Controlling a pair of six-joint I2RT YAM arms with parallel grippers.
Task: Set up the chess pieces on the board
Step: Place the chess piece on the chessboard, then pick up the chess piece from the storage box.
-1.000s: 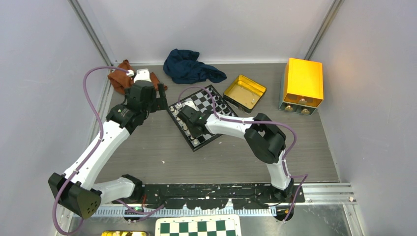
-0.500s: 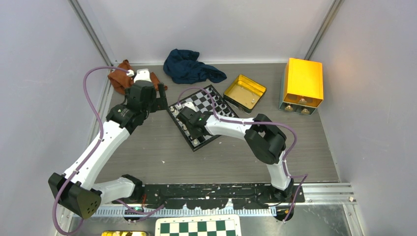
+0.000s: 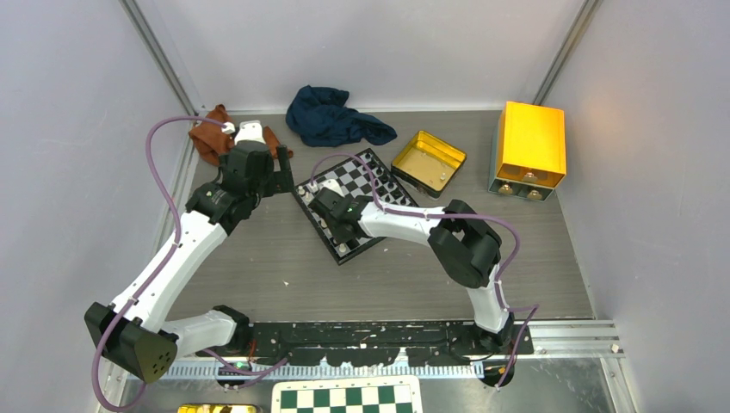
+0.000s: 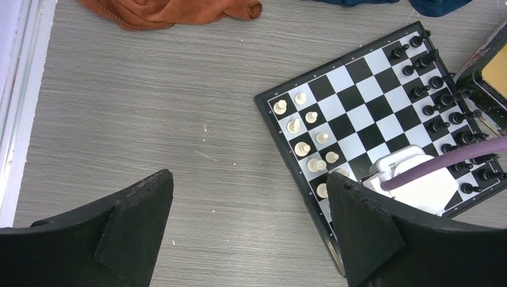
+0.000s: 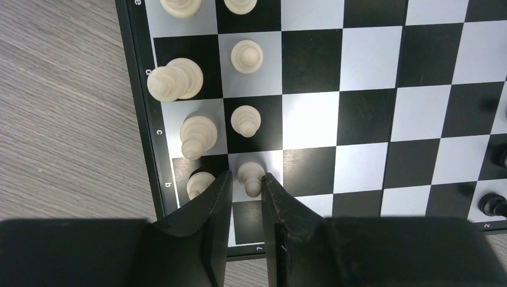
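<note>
The board lies tilted at mid-table. White chess pieces stand in two rows along its left edge and black chess pieces along its right edge. My right gripper is low over the board's near-left corner. Its narrow jaws are partly open around a white pawn standing on a pale square in the second row, next to other white pieces. My left gripper is wide open and empty above bare table left of the board.
An open golden tin touches the board's far-right side. A yellow drawer box stands at the right. A blue cloth and a brown cloth lie at the back. A green-and-white checkered sheet is at the bottom.
My right gripper has shifted slightly to the left and away from the bases over the board's white side. The left arm has not moved.
</note>
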